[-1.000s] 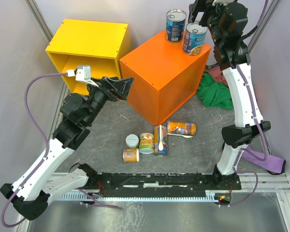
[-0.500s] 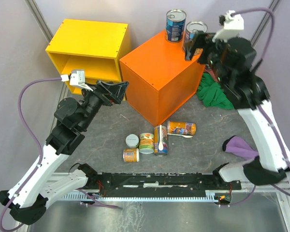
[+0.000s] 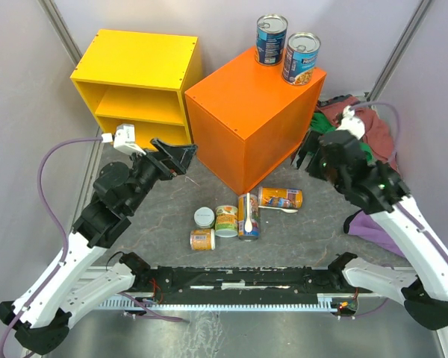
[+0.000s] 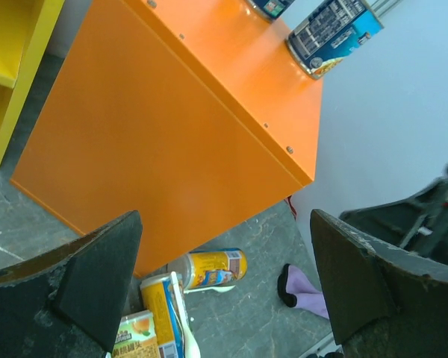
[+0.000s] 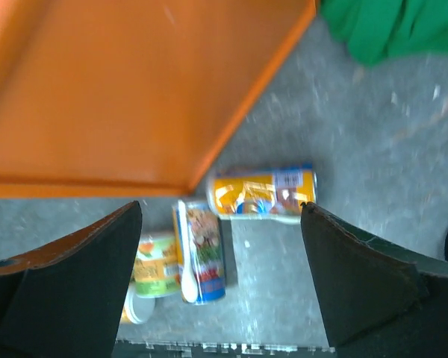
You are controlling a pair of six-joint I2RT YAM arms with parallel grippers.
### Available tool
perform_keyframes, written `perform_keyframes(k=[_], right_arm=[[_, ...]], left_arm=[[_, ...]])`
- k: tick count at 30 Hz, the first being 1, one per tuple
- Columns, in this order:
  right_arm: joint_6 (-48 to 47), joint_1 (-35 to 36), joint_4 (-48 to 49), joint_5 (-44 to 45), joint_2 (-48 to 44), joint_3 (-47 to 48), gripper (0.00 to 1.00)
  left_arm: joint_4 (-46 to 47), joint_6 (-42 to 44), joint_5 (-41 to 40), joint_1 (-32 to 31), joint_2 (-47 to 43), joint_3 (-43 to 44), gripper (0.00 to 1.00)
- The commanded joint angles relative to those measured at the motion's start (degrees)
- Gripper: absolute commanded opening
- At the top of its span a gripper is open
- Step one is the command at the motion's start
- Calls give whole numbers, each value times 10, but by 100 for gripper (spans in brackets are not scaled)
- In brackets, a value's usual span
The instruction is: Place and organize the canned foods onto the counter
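Note:
Two tall blue-labelled cans [image 3: 271, 39] [image 3: 300, 57] stand upright on the far corner of the orange counter [image 3: 250, 93]. Several more cans are on the floor in front of it: a yellow can [image 3: 281, 198] lying down, a tall can [image 3: 248, 216] lying with a white spoon on it, a green can [image 3: 226, 221] on its side, a white-lidded can [image 3: 204, 217] and a small orange can [image 3: 202, 239]. My left gripper [image 3: 181, 154] is open and empty, left of the counter. My right gripper [image 3: 308, 158] is open and empty, right of the counter; its wrist view shows the yellow can [image 5: 263, 192] and the tall can [image 5: 201, 250] below.
A yellow open-fronted shelf unit [image 3: 138, 78] stands at the back left. Green cloth [image 3: 334, 145] and reddish cloth lie right of the counter, with a purple sock [image 4: 302, 287] on the floor near the right arm. A black rail [image 3: 246, 277] runs along the near edge.
My right arm has drawn away from the two cans on the counter and swung down beside the counter's right side. My left gripper has shifted slightly lower.

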Motion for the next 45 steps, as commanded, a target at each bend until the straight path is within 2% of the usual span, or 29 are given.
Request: perform_keyframes(k=[1,8,11,13,18,22,25,28,34,45], right_arm=[[138,16,-32,-18,-6,-81,95],[270,23,-25,-37,14,-172,100],[296,27,10,-58,23,-200,100],[268,31,10,-40,40,-190,100],[24,36,13,13,76,-141,99],[-94,37,37,-18,94,-133,100],[-158,37,20,-55,142,-103,100],[-202,37,-1,-79,182,-79,98],[-238,41,39,-128,198,-90,98],[-292,90,84,-118,273,-103,98]], left_arm=[[-1,-51,-5,-3,-22,-26,99],[-9,-58,0,-2,-29,-42,99],[-11,-56,-3,-2,-29,-46,99],[-11,-63,-2,-2,-30,-51,99],[-11,-67,3,-2,-32,-54,99],[-13,-64,1,-2,-34,-55,99],[-13,-65,6,-2,-32,-53,99],[-16,-64,7,-2,-35,-52,99],[-21,-66,6,-2,-45,-55,99],[-31,-66,9,-2,-49,-60,99]])
